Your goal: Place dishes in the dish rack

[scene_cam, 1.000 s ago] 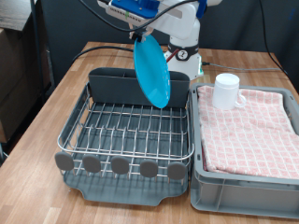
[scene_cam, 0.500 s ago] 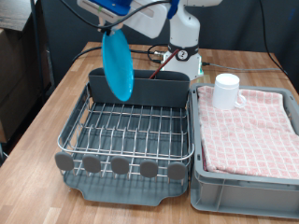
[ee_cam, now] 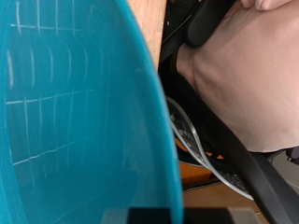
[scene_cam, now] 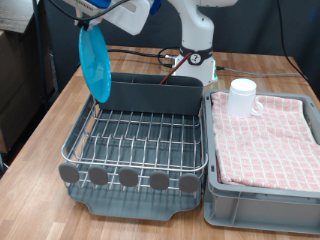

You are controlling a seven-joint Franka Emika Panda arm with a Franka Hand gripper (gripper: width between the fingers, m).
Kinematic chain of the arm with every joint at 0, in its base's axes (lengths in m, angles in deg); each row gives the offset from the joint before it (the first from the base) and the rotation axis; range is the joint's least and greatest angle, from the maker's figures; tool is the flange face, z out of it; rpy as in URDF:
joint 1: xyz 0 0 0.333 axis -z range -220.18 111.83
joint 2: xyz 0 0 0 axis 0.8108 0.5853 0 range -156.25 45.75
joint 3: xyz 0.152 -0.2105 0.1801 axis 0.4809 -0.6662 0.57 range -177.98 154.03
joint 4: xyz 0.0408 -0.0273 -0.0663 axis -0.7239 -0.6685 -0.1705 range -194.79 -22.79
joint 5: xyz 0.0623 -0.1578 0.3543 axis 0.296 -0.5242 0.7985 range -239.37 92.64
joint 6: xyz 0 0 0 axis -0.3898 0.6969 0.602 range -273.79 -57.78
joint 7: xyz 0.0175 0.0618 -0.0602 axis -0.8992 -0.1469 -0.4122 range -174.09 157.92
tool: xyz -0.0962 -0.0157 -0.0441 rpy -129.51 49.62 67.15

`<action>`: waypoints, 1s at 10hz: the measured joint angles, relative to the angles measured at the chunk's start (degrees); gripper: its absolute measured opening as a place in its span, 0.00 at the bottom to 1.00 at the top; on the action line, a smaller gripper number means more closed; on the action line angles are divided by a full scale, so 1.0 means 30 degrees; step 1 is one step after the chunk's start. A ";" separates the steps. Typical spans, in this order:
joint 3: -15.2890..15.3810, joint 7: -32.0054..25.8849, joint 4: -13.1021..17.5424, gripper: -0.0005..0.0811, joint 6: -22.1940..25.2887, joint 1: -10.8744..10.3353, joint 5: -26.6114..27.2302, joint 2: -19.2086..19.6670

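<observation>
Turquoise-blue plate (scene_cam: 95,62) hangs on edge in the air above the exterior view's top-left corner of the dish rack (scene_cam: 140,145), its lower rim just over the left end of the tall grey caddy (scene_cam: 152,94) and not touching the wire grid. The gripper (scene_cam: 90,22) meets the plate at its upper rim; its fingers are closed on it. To the exterior view's right, one white mug (scene_cam: 243,97) stands upside down on the pink checked cloth (scene_cam: 268,140) lining the grey bin (scene_cam: 262,205), well apart from the plate. Five round grey tabs (scene_cam: 128,177) line the rack's near edge, and the wire grid holds no dish. The rack and bin sit side by side on a wooden table (scene_cam: 45,125). The wrist view adds only a close look: the plate (ee_cam: 75,121) fills most of it, with a person (ee_cam: 248,75) and a dark chair (ee_cam: 201,140) beyond its rim.
</observation>
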 joint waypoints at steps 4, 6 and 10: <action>0.0020 -0.0024 0.0009 0.03 -0.0095 -0.0008 -0.0331 0.0037; 0.0149 -0.0013 0.0009 0.03 -0.0095 -0.0012 -0.1182 0.0038; -0.0266 0.0099 -0.0627 0.03 -0.1708 -0.0003 -0.2501 0.0485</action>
